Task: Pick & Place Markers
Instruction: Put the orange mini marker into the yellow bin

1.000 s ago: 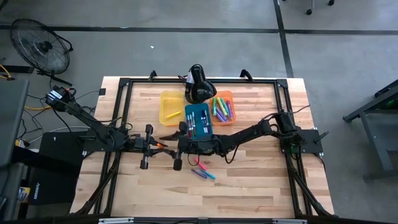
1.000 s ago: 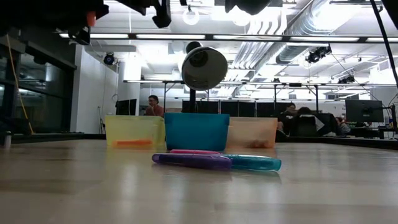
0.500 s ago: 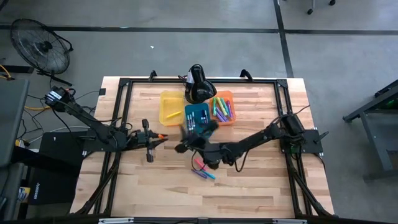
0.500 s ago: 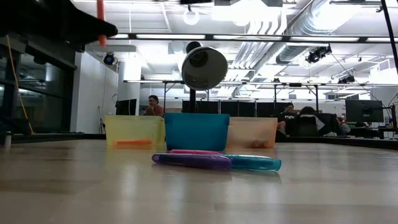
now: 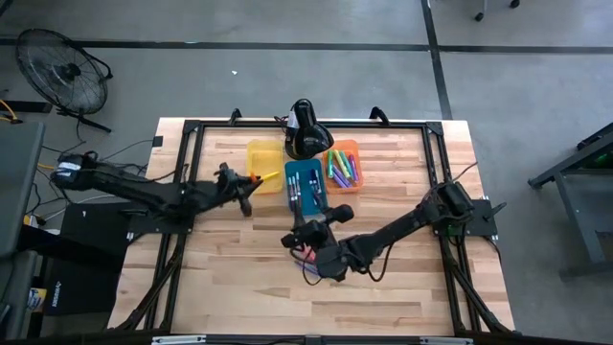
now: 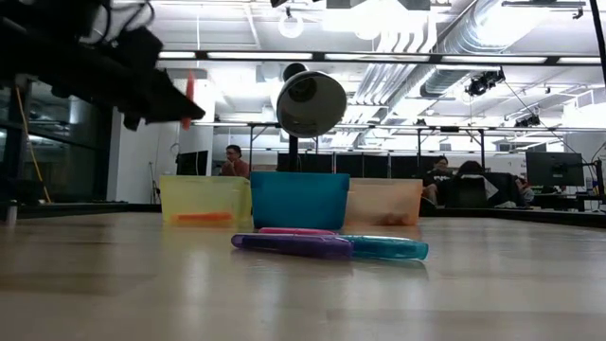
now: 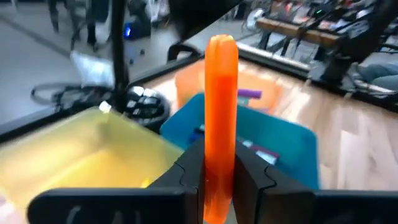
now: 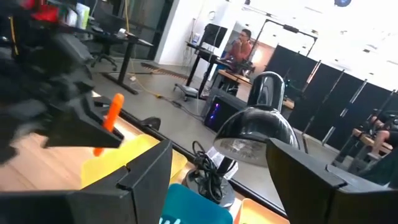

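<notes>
My left gripper (image 5: 251, 182) is shut on an orange marker (image 7: 221, 106) and hovers at the near left corner of the yellow bin (image 5: 261, 161); the low view shows it high above the table (image 6: 180, 102). My right gripper (image 5: 297, 237) is open, with its fingers wide apart in the right wrist view (image 8: 217, 180). It is above the markers left on the table, a purple one (image 6: 294, 244), a teal one (image 6: 388, 248) and a pink one (image 6: 295, 230), lying flat and close together. More markers lie in the blue bin (image 5: 305, 187) and the orange bin (image 5: 345, 165). My left gripper pinches the orange marker between its two fingers (image 7: 189, 171) at the marker's lower part (image 7: 219, 186). The rest of the marker stands up past the fingertips, with its rounded end (image 7: 221, 43) free. The marker is lifted clear of the table and the bins.
Three bins stand side by side toward the far edge, with a black desk lamp (image 5: 306, 129) behind them. A yellow marker lies inside the yellow bin (image 6: 201, 217). A black frame runs around the tabletop (image 5: 192, 287). People sit in the room beyond the table.
My left gripper has carried the orange marker from the middle of the table toward the far edge, up to the yellow bin, and has turned on the way. My right gripper has drawn away from it to the right and now hangs over the markers on the table.
</notes>
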You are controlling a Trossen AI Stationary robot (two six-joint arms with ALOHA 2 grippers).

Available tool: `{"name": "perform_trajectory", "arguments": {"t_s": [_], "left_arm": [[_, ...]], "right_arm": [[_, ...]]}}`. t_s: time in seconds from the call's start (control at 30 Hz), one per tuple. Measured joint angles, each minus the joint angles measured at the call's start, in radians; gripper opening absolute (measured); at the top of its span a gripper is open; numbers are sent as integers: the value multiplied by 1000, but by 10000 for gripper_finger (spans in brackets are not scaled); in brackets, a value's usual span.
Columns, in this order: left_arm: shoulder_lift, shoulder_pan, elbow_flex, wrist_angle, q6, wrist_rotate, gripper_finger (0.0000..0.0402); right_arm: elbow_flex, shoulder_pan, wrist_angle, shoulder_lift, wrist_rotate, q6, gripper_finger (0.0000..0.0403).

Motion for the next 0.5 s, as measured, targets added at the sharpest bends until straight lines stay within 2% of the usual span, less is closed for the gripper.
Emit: {"name": "perform_trajectory", "arguments": {"t_s": [0.17,0.33,0.5], "left_arm": [[0,179,42,-135,-68,153,42],[27,312,149,-342,-108,306,41],[122,391,262,-496,-87,376,57]], "right_arm": [[0,7,-97,0,0,104,248],[0,7,-269,0,-29,295,248],[0,6,-424,0,-109,489,248]]}}
